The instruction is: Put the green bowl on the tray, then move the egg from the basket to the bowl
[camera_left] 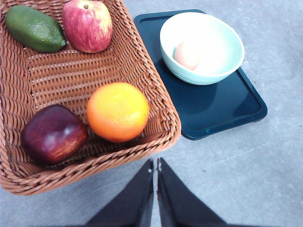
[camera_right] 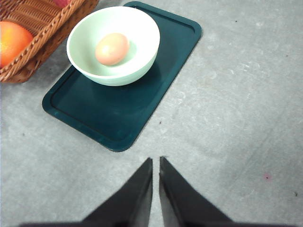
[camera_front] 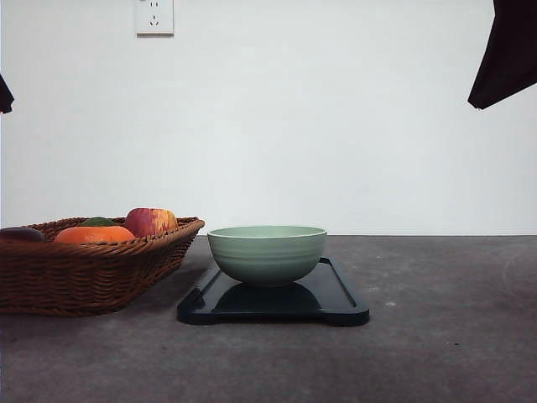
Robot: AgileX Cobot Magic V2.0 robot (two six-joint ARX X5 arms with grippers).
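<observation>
The grey table [camera_front: 436, 336] fills the lower half of the front view. At lower left the wicker basket [camera_front: 92, 273] holds an orange [camera_left: 118, 112], a red apple [camera_left: 87, 24], a dark plum-coloured fruit [camera_left: 53, 134] and a green avocado [camera_left: 34, 28]. Just beside it, at lower centre, the dark tray [camera_front: 336, 304] carries the green bowl [camera_front: 267, 253] toward its basket end. The egg [camera_right: 112, 48] lies inside the bowl. The left gripper [camera_left: 155, 165] and right gripper [camera_right: 156, 163] hang above bare table, fingers pressed together, gripping nothing.

Lab: bare wall [camera_front: 336, 126], grey tabletop [camera_front: 436, 336]
</observation>
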